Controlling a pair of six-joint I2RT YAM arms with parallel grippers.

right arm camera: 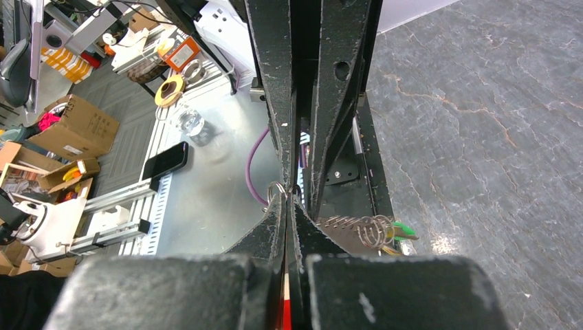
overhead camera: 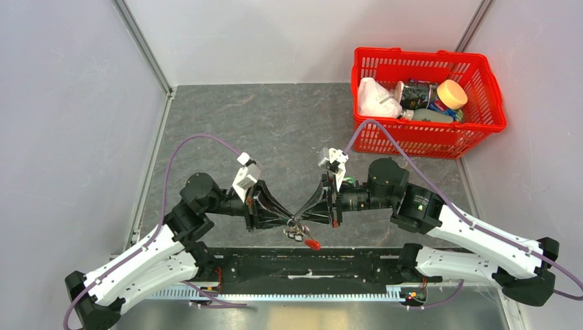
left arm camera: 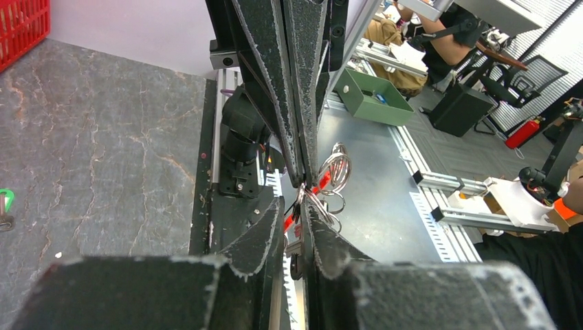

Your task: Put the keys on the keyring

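Meeting tip to tip at the near edge of the worktop, with the bunch held up between. Left end effector clenched on the keyring, with the red part just below the tips. Right end effector clenched on a thin silver loop, probably from one of the keys. Gripped from opposite sides, presumably to brace the ring while feeding the loop onto it. Held clear of the worktop, likely for room underneath. Looks mid-threading; can't tell how many are on. Also a green-tagged key lying on the worktop, well apart, probably yet to fetch. Risk: slipping off so thin a pinch.
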